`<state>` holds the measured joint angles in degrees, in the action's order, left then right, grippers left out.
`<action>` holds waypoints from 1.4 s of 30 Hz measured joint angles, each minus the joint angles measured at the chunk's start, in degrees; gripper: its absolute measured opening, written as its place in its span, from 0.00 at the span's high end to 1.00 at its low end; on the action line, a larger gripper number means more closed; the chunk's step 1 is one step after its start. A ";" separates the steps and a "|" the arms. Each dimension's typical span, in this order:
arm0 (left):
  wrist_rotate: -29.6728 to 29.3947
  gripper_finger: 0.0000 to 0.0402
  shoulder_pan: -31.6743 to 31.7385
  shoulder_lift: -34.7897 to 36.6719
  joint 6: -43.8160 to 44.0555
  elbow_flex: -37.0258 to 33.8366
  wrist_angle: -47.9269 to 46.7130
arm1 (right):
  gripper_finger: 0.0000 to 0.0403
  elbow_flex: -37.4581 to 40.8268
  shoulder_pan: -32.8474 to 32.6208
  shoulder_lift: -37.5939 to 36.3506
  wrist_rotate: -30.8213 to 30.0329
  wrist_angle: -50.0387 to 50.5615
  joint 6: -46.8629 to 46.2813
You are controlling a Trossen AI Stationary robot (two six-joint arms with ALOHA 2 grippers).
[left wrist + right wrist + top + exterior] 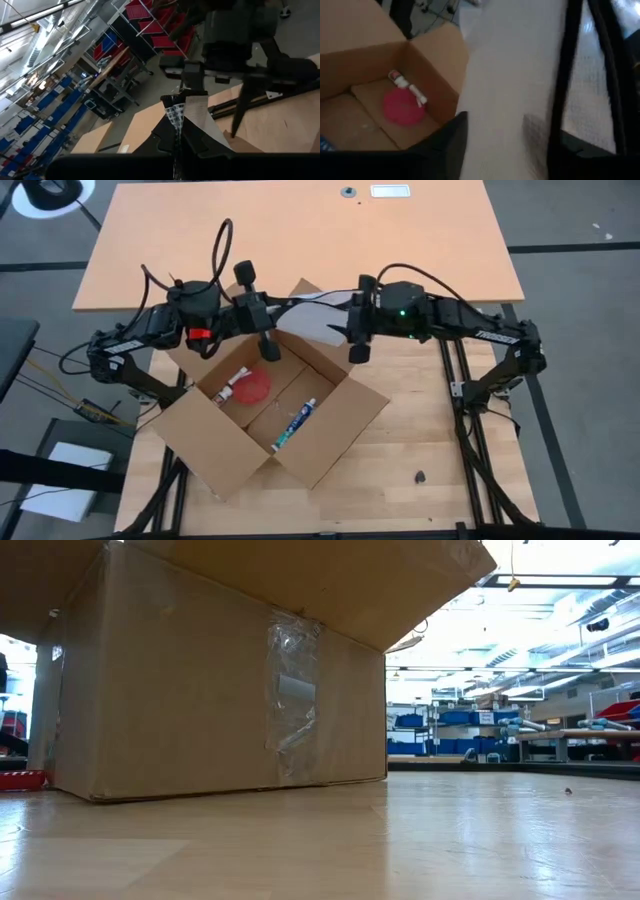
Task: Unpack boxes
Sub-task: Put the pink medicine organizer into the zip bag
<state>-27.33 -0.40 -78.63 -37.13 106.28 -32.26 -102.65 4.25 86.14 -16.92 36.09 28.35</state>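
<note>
High view is showing you both grippers meeting over the far edge of the open cardboard carton (275,415), with a white cloth-like bag stretched between them. Your left gripper (262,320) is sitting fully closed, pinching one end of that bag. Your right gripper (356,320) is pressing against the other end; its fingers are standing partly apart, and I cannot tell whether they are actually gripping (the right wrist view is filled with pale, woven material with two black straps running down it).

The carton is resting mid-table on the pale wooden top (440,450), turned corner-on to you, all four flaps folded outward. It is plain brown corrugated board with a crinkled clear tape strip (290,690) on its side wall. Inside are lying a flat round pink disc (253,388), a small white tube (232,385) touching the disc, and a longer white-and-blue tube (295,424).
</note>
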 joint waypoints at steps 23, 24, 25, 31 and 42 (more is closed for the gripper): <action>7.77 0.54 1.64 3.24 49.64 7.90 -24.93 | 1.00 0.00 -0.76 2.06 3.07 5.02 1.89; 8.24 0.50 1.73 3.10 49.75 9.16 -23.85 | 1.00 0.00 -0.76 2.66 4.31 4.49 1.89; 8.37 0.47 1.87 3.02 49.77 10.18 -22.86 | 1.00 0.00 -0.74 3.35 5.39 4.37 1.89; 8.03 0.40 5.54 1.59 50.39 10.84 -19.82 | 1.00 0.00 0.17 6.05 11.13 0.13 2.23; 19.50 0.40 9.47 -9.69 51.35 9.57 -26.57 | 1.00 0.00 0.91 9.39 12.63 0.58 1.89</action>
<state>-7.83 9.06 -88.32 14.22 115.85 -58.83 -102.65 5.16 95.53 -4.29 36.67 30.24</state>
